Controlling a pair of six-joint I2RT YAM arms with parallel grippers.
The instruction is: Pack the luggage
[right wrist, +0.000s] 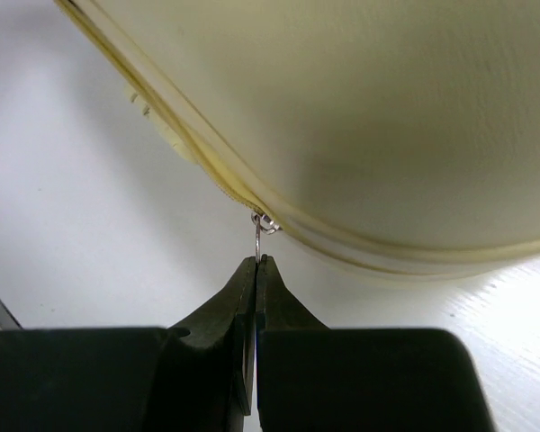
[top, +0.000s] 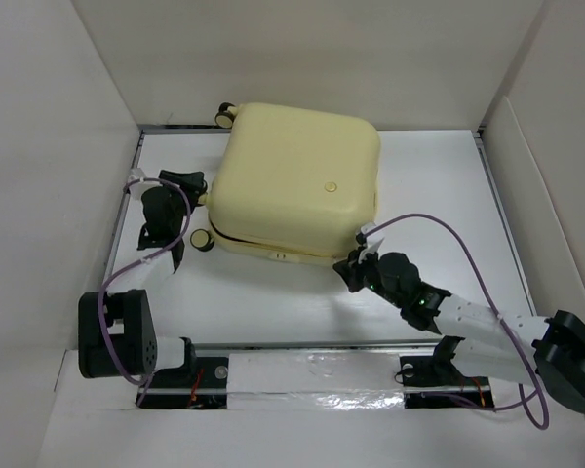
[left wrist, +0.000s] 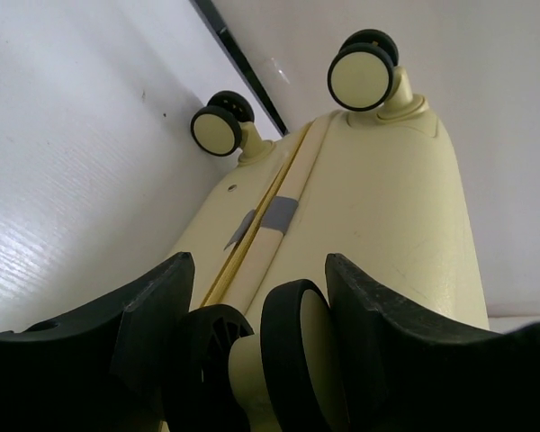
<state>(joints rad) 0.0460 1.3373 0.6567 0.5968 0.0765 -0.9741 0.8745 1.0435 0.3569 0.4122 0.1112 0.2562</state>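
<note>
The luggage (top: 297, 180) lay closed on the counter (top: 439, 185). At its near corner the zipper pull (right wrist: 257, 241) was pinched by the right pincer (right wrist: 255, 263), probably for zipping. At its wheeled end, one caster (left wrist: 292, 346) was straddled by the half-open left pincer (left wrist: 256, 301), presumably as a brace.

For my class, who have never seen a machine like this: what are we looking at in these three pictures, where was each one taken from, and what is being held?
These are two robot arms bolted to the near edge of a white table. One picture looks down from above; the other two come from small cameras on each arm's wrist, so you see that arm's own fingers. On the table lies a closed pale-yellow suitcase. The right gripper is shut on the suitcase's metal zipper pull, at its near edge. The left gripper, at the wheeled end, has its two fingers either side of a caster wheel. They seem to be pressing it, though I can't tell for sure.
</note>
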